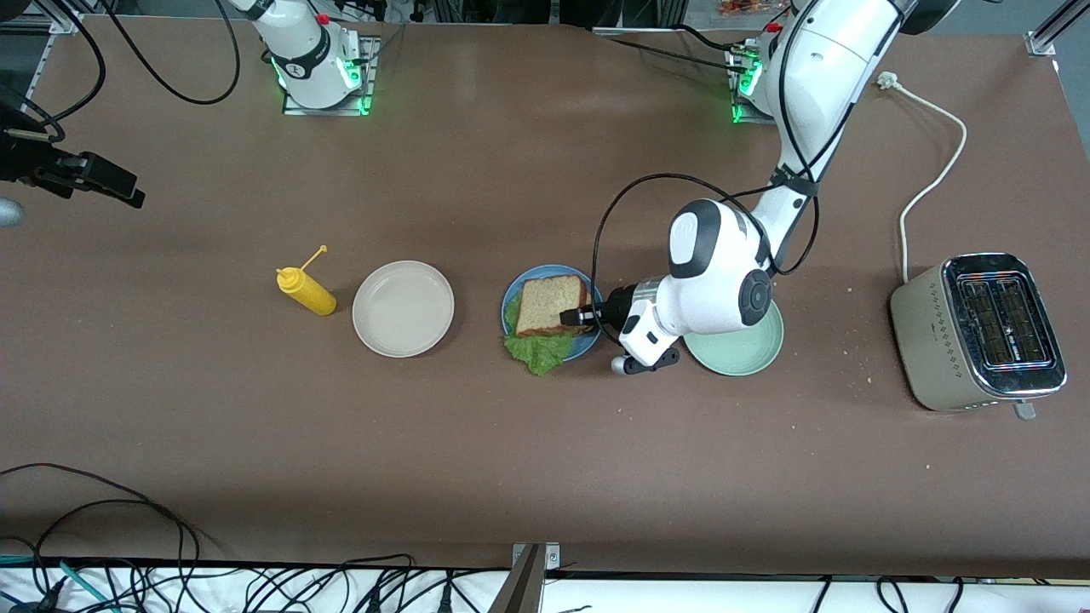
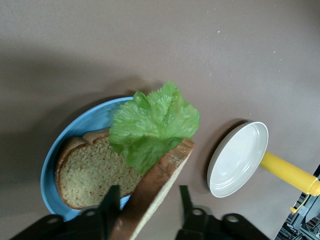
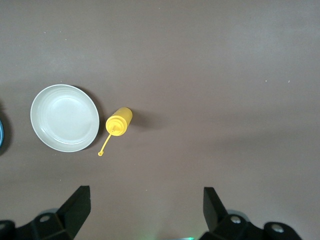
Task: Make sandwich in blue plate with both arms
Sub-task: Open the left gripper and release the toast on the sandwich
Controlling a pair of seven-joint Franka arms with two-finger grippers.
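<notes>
The blue plate (image 1: 513, 294) lies mid-table and holds the sandwich. A top slice of brown bread (image 1: 549, 305) covers it, and green lettuce (image 1: 538, 351) sticks out at the edge nearer the front camera. In the left wrist view the lower slice (image 2: 90, 172) lies in the blue plate (image 2: 85, 125) with the lettuce (image 2: 152, 122) on it. The top slice (image 2: 160, 180) leans tilted on the lettuce. My left gripper (image 1: 572, 317) (image 2: 148, 205) is open around that slice, with a gap at one finger. My right gripper (image 3: 145, 207) is open, empty and high over the table.
A beige plate (image 1: 403, 308) and a yellow mustard bottle (image 1: 306, 291) lie toward the right arm's end. A mint-green plate (image 1: 737, 345) lies partly under my left wrist. A toaster (image 1: 979, 332) with a white cord stands toward the left arm's end.
</notes>
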